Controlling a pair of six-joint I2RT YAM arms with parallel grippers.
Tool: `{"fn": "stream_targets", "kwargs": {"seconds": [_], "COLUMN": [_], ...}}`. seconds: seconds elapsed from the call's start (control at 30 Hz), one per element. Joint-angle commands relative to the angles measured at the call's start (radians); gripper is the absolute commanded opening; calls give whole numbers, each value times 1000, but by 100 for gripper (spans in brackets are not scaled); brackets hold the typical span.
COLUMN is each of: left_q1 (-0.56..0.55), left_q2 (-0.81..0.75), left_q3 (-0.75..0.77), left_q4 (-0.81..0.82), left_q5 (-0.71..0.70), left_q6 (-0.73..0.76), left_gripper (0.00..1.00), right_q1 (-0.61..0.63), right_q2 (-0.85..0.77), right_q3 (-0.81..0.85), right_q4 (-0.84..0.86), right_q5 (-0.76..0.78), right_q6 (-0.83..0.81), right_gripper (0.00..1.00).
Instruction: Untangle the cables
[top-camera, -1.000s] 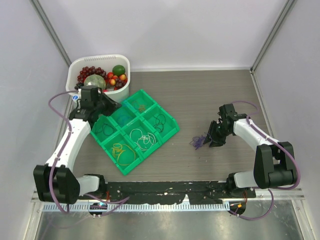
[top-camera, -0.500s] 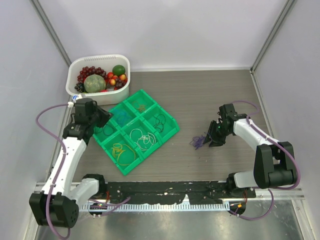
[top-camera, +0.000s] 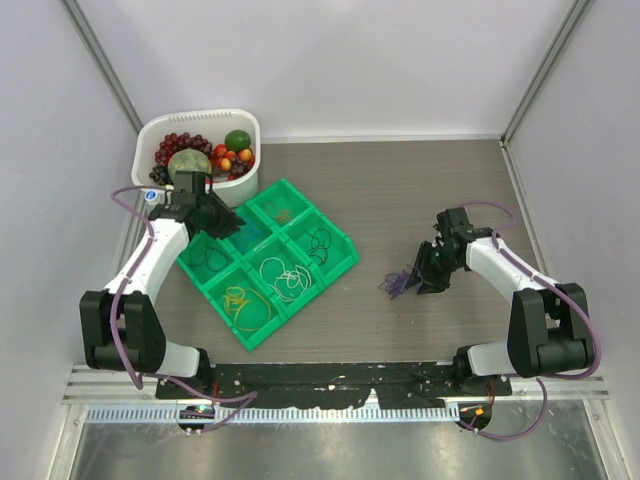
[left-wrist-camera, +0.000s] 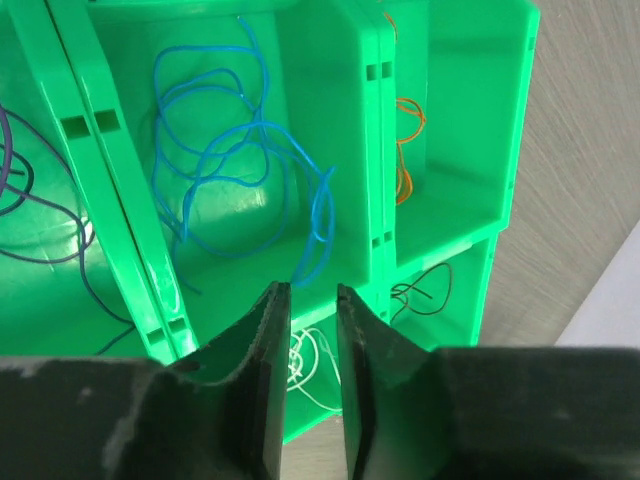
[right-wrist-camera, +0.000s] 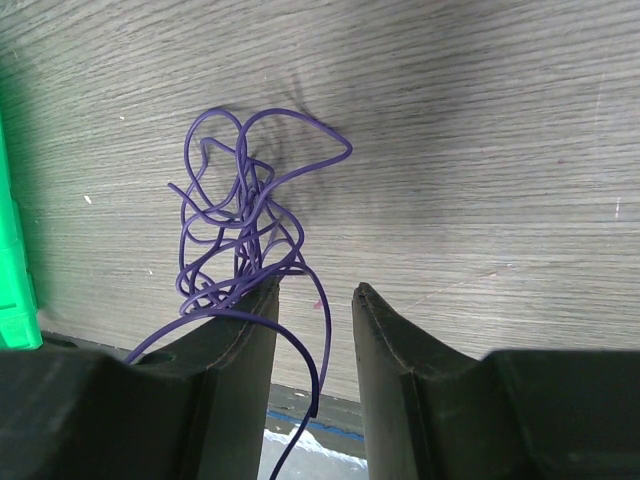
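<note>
While left tool (left-wrist-camera: 312, 292) hangs narrow, empty over blue cables (left-wrist-camera: 252, 128), right tool (right-wrist-camera: 316, 290), part-open, touches purple cables (right-wrist-camera: 240, 235).

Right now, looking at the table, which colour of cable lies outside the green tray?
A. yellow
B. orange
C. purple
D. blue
C: the purple cable lies in a tangle on the bare wooden table just ahead of the right gripper, well apart from the green tray.
</note>
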Motion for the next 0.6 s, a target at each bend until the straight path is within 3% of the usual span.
{"fn": "stream_targets", "kwargs": {"seconds": [0.0, 0.17, 0.23, 0.4, 0.57], "left_q1": [4, 3, 2, -31, -204], "left_q2": [-37, -140, -195, -376, -573], "left_q3": [40, 24, 3, -89, -212], "left_q4": [-55, -135, -156, -185, -174], "left_q5": [32, 32, 58, 142, 139], "left_q6": [49, 83, 89, 50, -87], "left_gripper": [38, 59, 62, 68, 68], "right_q1": [6, 7, 7, 6, 6], "right_q2": [-16, -13, -13, -8, 79], "right_q3": [45, 89, 120, 174, 212], "right_q4": [-7, -35, -51, -64, -55], "right_q5": [2, 33, 62, 180, 232], "right_q6": [-12, -19, -27, -38, -61], "right_gripper": [41, 41, 41, 41, 41]}}
